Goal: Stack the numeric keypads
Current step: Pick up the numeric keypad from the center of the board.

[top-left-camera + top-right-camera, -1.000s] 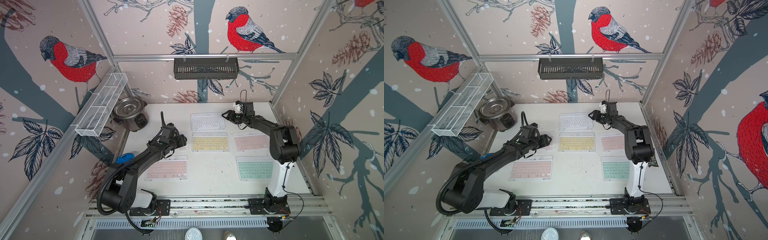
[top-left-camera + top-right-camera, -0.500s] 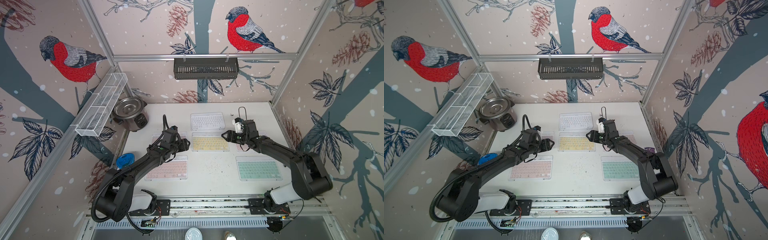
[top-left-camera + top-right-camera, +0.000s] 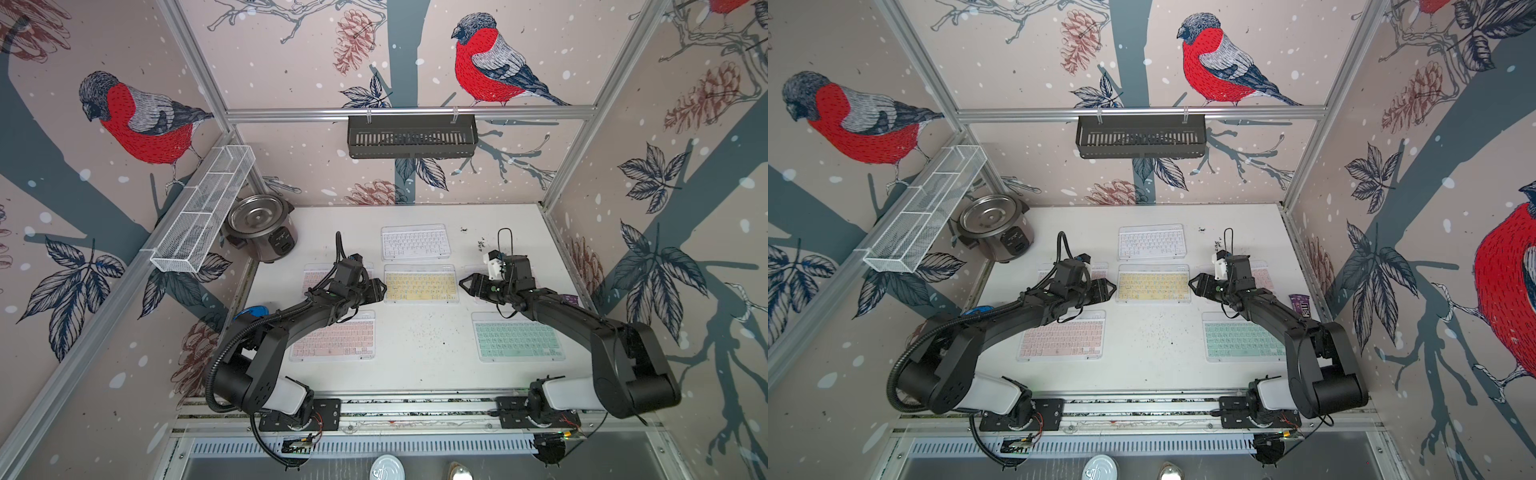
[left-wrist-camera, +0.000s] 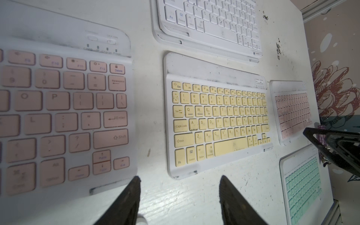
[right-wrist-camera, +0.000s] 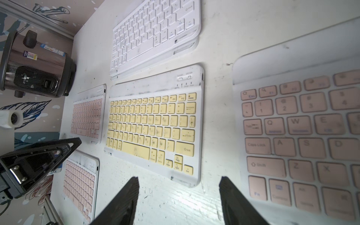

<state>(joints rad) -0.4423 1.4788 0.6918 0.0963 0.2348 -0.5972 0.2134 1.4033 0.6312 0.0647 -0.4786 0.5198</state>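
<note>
Several keyboards lie flat on the white table (image 3: 424,374). A yellow one (image 3: 420,284) is in the middle and a white one (image 3: 415,242) behind it, seemingly on top of another white one (image 5: 187,48). Pink ones lie at front left (image 3: 336,338), mid left (image 4: 58,116) and mid right (image 3: 1262,276), and a mint one (image 3: 517,341) at front right. My left gripper (image 3: 380,286) hovers open and empty at the yellow keyboard's left end. My right gripper (image 3: 465,284) hovers open and empty at its right end. Both wrist views show bare table between the jaws (image 4: 180,178) (image 5: 179,178).
A rice cooker (image 3: 259,228) stands at the back left under a white wire basket (image 3: 203,212). A black basket (image 3: 411,135) hangs on the back rail. A blue object (image 3: 253,311) lies by the left edge, a purple wrapper (image 3: 1300,303) by the right edge. Dark crumbs dot the table.
My right arm swung from beside the white keyboard forward to the yellow keyboard's right end. My left gripper shifted right to the yellow keyboard's left end.
</note>
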